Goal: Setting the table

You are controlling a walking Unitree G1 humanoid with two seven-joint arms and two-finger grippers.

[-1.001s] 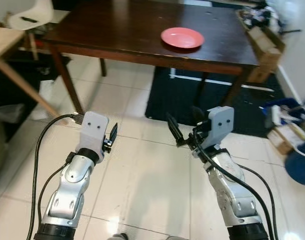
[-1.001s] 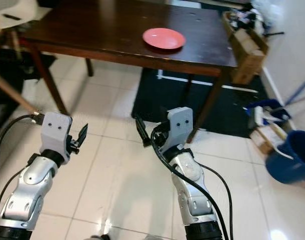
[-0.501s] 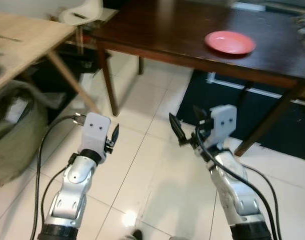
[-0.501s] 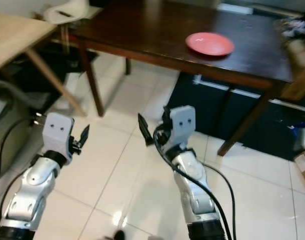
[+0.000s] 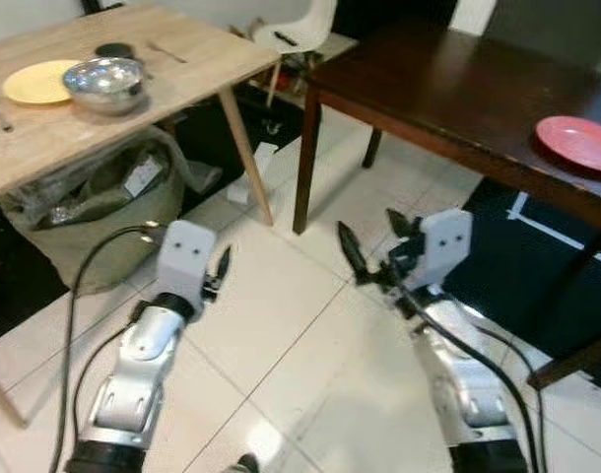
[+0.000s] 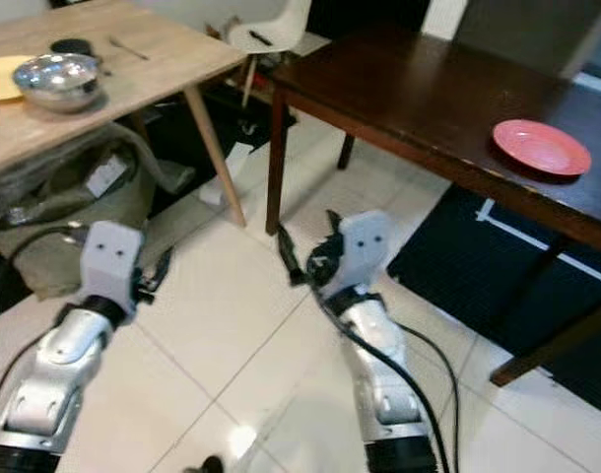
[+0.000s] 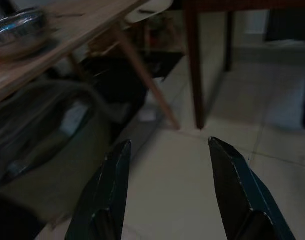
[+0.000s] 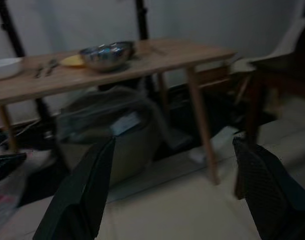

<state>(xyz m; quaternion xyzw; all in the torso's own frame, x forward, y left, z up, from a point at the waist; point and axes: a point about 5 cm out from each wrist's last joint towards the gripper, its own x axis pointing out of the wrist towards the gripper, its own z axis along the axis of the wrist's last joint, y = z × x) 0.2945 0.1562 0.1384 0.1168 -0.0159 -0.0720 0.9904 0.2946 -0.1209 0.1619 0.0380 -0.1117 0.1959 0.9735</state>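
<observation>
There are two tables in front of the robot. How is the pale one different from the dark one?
The light wooden table has slanted pale legs; the dark brown table has straight dark legs. The light wooden table carries several things: a yellow plate, a shiny metal bowl and some cutlery. The dark brown table holds just one red plate. Both stand on the same white tiled floor, close together.
</observation>
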